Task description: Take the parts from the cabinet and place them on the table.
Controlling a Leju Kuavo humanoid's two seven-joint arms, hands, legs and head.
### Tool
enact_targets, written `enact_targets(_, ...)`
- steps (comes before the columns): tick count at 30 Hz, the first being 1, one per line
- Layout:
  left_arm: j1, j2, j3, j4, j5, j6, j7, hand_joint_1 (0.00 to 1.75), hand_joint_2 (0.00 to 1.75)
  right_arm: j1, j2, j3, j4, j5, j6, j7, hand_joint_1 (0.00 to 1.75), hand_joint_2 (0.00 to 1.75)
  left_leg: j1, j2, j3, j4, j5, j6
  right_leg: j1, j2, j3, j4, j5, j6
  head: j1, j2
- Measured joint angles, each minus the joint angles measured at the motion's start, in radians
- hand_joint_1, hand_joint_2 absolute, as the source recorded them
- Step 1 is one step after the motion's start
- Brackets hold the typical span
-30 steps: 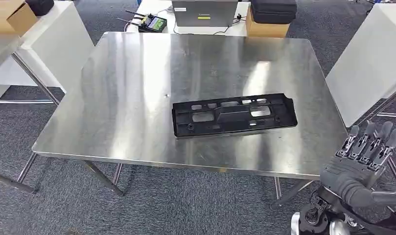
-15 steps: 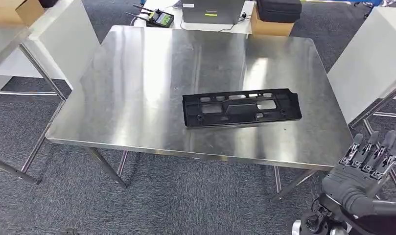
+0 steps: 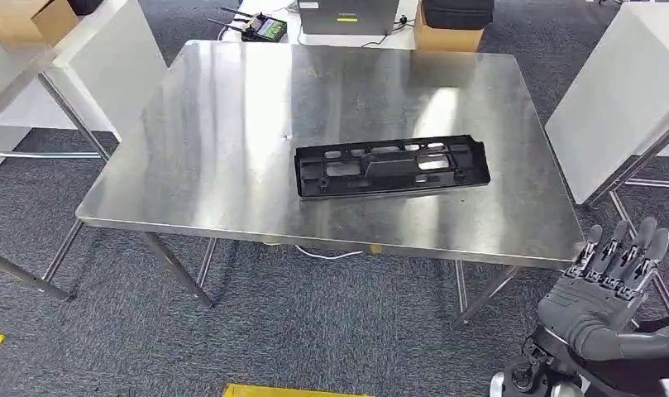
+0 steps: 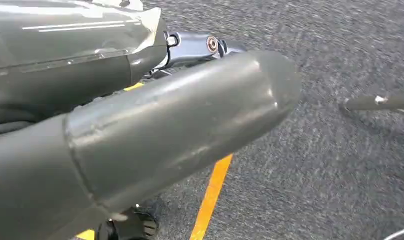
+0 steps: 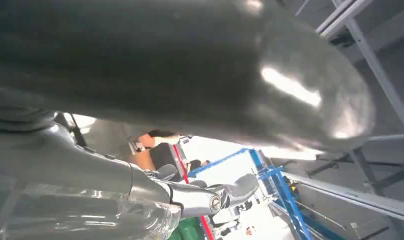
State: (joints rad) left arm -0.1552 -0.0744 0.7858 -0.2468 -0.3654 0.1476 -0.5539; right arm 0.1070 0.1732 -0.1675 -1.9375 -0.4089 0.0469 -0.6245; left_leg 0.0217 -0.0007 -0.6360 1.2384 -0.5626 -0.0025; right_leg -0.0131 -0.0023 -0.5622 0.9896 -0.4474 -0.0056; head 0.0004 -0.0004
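A long black plastic part [image 3: 390,168] with several cut-outs lies flat on the steel table [image 3: 223,124], right of the middle and near the front edge. My right hand [image 3: 599,289] is low at the right, off the table's front right corner, fingers straight and spread, holding nothing. It is well apart from the part. In the left wrist view my left hand [image 4: 155,135] hangs over grey carpet, its thick thumb stretched out and nothing in its grasp. The right wrist view has my right hand [image 5: 190,75] close up, also with nothing in it.
White panels stand at the left [image 3: 107,66] and right [image 3: 620,99] of the table. Beyond its far edge are a laptop [image 3: 347,15], a controller [image 3: 260,27] and cardboard boxes [image 3: 446,37]. Yellow floor tape [image 3: 289,390] and a white cable [image 3: 331,253] lie on the carpet below.
The whole picture has shifted, so the camera has moved: more floor shows in front of the table. The black part stays put on the table. My right hand sits in about the same place in the picture.
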Motion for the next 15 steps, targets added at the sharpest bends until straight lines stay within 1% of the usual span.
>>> enact_targets(1,0.0,0.0,0.0,0.0,0.001,0.0,0.0,0.0,0.0,0.0,0.0,0.001,0.0,0.003,0.0,0.0,0.0,0.0,0.001,0.0,0.062,-0.092,0.034,0.003,0.0,0.0,-0.004,0.0,0.006,0.003,0.0,0.0)
enact_targets(2,-0.001,0.0,0.001,0.0,0.001,0.0,0.0,0.0,0.0,-0.001,0.0,0.003,0.0,0.006,-0.001,0.0,0.0,0.0,0.001,-0.001,0.127,-0.186,0.051,0.007,0.0,0.0,-0.005,0.0,0.01,0.008,0.0,0.0)
enact_targets(3,-0.003,0.0,0.001,0.0,0.001,0.0,0.0,0.0,0.0,-0.001,0.0,0.005,0.0,0.011,-0.002,0.0,0.0,0.0,-0.004,-0.003,0.163,-0.245,0.039,0.011,0.006,0.0,-0.01,0.001,0.014,0.015,-0.001,0.0)
enact_targets(4,-0.002,0.0,0.002,0.0,0.003,0.0,0.0,0.0,0.0,-0.003,0.0,0.008,0.0,0.015,-0.003,0.0,0.0,0.0,-0.007,-0.005,0.156,-0.244,0.045,0.017,0.006,0.0,-0.012,0.001,0.021,0.024,0.004,0.0)
enact_targets(5,-0.001,0.0,0.003,0.0,0.005,0.0,0.0,0.0,0.0,-0.004,0.0,0.012,0.001,0.019,-0.006,0.0,0.0,0.0,-0.011,-0.005,0.15,-0.246,0.046,0.021,0.005,-0.001,-0.014,0.001,0.027,0.029,0.002,0.0)
enact_targets(6,0.0,0.0,0.003,0.0,0.007,0.0,0.0,0.0,0.0,-0.004,0.0,0.016,0.002,0.021,-0.012,0.001,0.0,0.0,-0.016,-0.005,0.147,-0.245,0.05,0.027,0.001,-0.001,-0.016,-0.001,0.033,0.037,0.002,0.0)
enact_targets(7,0.0,0.001,0.003,0.0,0.007,0.0,0.0,0.0,0.0,-0.004,0.0,0.018,0.004,0.025,-0.013,0.001,0.0,0.0,-0.018,-0.003,0.143,-0.254,0.062,0.04,0.003,0.0,-0.018,-0.004,0.04,0.047,0.002,0.0)
enact_targets(8,-0.001,0.0,0.004,0.0,0.007,0.001,0.0,0.0,0.0,-0.007,-0.002,0.018,0.006,0.03,-0.017,0.001,0.0,0.0,-0.011,0.003,0.139,-0.262,0.077,0.052,0.002,-0.002,-0.029,0.015,0.023,0.046,0.003,0.0)
enact_targets(9,-0.002,0.0,0.003,0.0,0.006,0.002,0.0,0.0,0.0,-0.007,-0.003,0.019,0.008,0.035,-0.023,0.003,0.0,0.0,-0.014,0.003,0.127,-0.263,0.085,0.06,0.004,0.0,-0.052,0.049,-0.016,0.038,0.003,0.0)
enact_targets(10,-0.001,0.001,0.003,0.0,0.002,0.005,0.003,0.0,0.0,-0.008,-0.003,0.021,0.011,0.042,-0.032,0.007,0.0,0.0,-0.015,0.003,0.115,-0.262,0.094,0.068,0.003,0.0,-0.078,0.119,-0.068,0.028,0.01,0.0)
enact_targets(11,0.0,0.001,0.003,0.0,0.0,0.008,0.003,0.0,0.0,-0.008,-0.004,0.024,0.015,0.048,-0.035,0.014,0.0,0.0,-0.017,0.004,0.103,-0.261,0.103,0.069,0.003,0.0,-0.104,0.199,-0.112,0.023,0.012,0.0)
enact_targets(12,0.0,0.002,0.003,0.0,0.0,0.01,0.003,0.0,0.0,-0.008,-0.006,0.027,0.022,0.055,-0.041,0.018,0.0,0.0,-0.02,0.005,0.088,-0.26,0.112,0.071,0.001,0.0,-0.129,0.281,-0.145,0.024,0.01,0.0)
enact_targets(13,0.001,0.002,0.003,0.0,0.0,0.01,0.003,0.0,0.0,-0.008,-0.009,0.03,0.029,0.061,-0.047,0.023,0.0,0.0,-0.022,0.005,0.076,-0.26,0.122,0.07,0.001,0.0,-0.132,0.32,-0.15,0.031,0.013,0.0)
enact_targets(14,0.002,0.002,0.003,0.0,0.0,0.01,0.003,0.0,0.0,-0.008,-0.011,0.034,0.037,0.068,-0.053,0.027,0.0,0.0,-0.022,0.005,0.065,-0.26,0.129,0.069,0.001,0.0,-0.113,0.309,-0.138,0.039,0.012,0.0)
enact_targets(15,0.002,0.002,0.003,0.0,0.0,0.009,0.003,0.0,0.0,-0.009,-0.012,0.039,0.044,0.076,-0.057,0.032,0.0,0.0,-0.022,0.005,0.056,-0.259,0.137,0.067,0.001,0.0,-0.07,0.255,-0.111,0.049,0.013,0.0)
